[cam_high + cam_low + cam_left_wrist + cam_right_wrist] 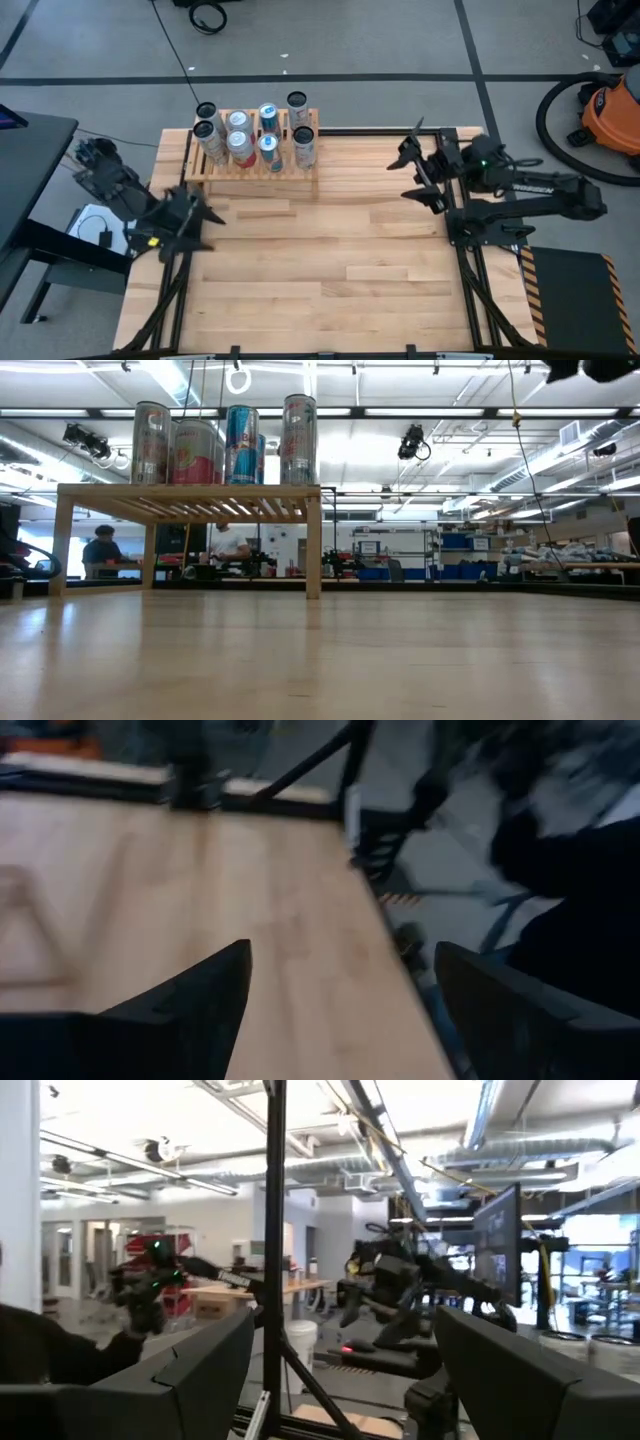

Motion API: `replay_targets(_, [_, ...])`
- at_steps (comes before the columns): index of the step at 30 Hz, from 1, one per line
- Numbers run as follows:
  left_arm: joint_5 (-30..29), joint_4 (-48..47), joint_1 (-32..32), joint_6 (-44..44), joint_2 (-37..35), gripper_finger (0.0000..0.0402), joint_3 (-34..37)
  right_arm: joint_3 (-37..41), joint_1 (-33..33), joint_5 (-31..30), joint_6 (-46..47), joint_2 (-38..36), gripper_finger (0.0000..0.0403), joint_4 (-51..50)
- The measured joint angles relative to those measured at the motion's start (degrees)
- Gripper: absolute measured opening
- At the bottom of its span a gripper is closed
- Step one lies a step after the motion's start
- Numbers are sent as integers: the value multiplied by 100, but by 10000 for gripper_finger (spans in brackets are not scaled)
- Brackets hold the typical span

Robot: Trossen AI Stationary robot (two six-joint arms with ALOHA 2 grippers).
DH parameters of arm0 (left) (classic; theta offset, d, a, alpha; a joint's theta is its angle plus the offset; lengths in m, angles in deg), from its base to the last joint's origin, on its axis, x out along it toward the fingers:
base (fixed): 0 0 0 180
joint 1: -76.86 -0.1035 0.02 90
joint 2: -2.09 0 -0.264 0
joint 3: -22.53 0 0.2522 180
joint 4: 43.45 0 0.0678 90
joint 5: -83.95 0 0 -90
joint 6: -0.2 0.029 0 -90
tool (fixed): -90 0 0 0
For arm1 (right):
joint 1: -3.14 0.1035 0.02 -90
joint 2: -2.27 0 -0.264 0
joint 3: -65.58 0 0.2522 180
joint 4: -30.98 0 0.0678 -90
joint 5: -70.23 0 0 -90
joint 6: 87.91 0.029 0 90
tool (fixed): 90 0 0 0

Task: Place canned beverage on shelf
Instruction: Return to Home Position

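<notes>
Several cans (255, 138) stand upright on the slatted top of the pale wooden shelf (300, 172) at the far left of the plank table; in the low view the cans (225, 445) stand in a row on the shelf (190, 492). Over the table's left edge, nearer than the shelf, my left gripper (205, 225) is open and holds nothing; its wrist view shows the gripper (342, 950) over bare tabletop. Beside the far right edge my right gripper (408, 172) is also open and holds nothing; its wrist view shows the gripper (345, 1315) pointing up into the room.
Bare plank tabletop (330, 270) stretches from the shelf to the near edge. Dark frame rails (470, 290) run along both sides. An orange vacuum (612, 110) stands on the floor at the far right. Two people (228, 545) sit in the room behind.
</notes>
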Motion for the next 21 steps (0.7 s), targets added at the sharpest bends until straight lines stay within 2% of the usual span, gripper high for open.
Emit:
replay_targets(3, [298, 1220, 72, 214, -351, 316, 959, 454, 196, -226, -253, -180, 321, 271])
replay_targets(8, [737, 3149, 149, 795, -699, 316, 2374, 1034, 489, -255, -489, -193, 321, 511])
replay_targets(11, [781, 3597, 175, 1009, -737, 316, 2967, 1367, 613, -258, -702, -193, 321, 557])
replay_targets(16, [726, 4141, 172, 781, -731, 316, 3727, 2005, 801, -257, -739, -193, 321, 950])
replay_targets(21, [794, 5003, 174, 1338, -731, 316, 4444, 2767, 971, -257, -920, -185, 321, 1893])
